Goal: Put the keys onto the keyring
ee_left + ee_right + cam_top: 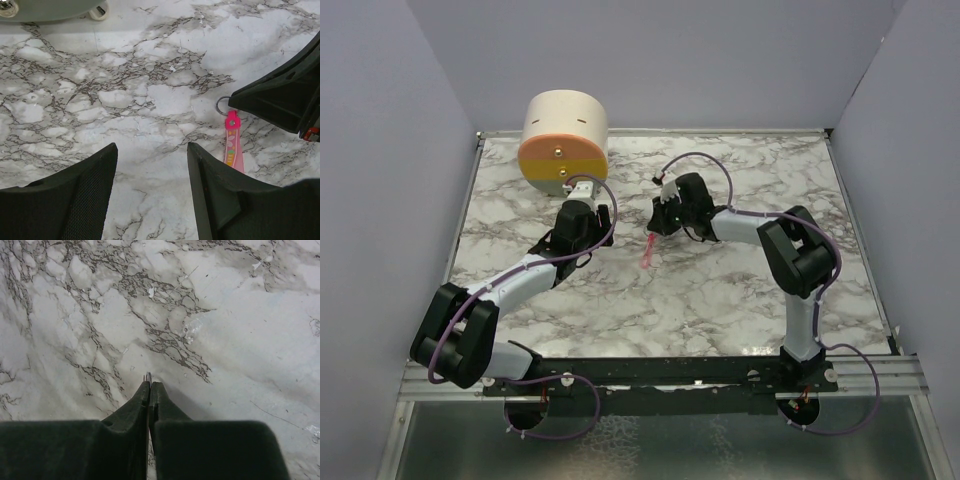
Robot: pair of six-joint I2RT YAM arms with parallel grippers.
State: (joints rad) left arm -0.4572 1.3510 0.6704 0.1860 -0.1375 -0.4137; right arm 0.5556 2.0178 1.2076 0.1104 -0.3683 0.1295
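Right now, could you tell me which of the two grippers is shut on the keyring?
The right gripper: its jaws are pinched on the metal ring of the keyring, whereas the left gripper stands open, holding nothing.

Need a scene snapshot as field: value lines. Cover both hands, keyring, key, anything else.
keyring: pink strip lying on table
right hand: shut, tips pinching keyring's metal ring
left hand: open, empty, above table near the strip
key: not visible in any view
other: tan-and-orange cylinder at far left of table
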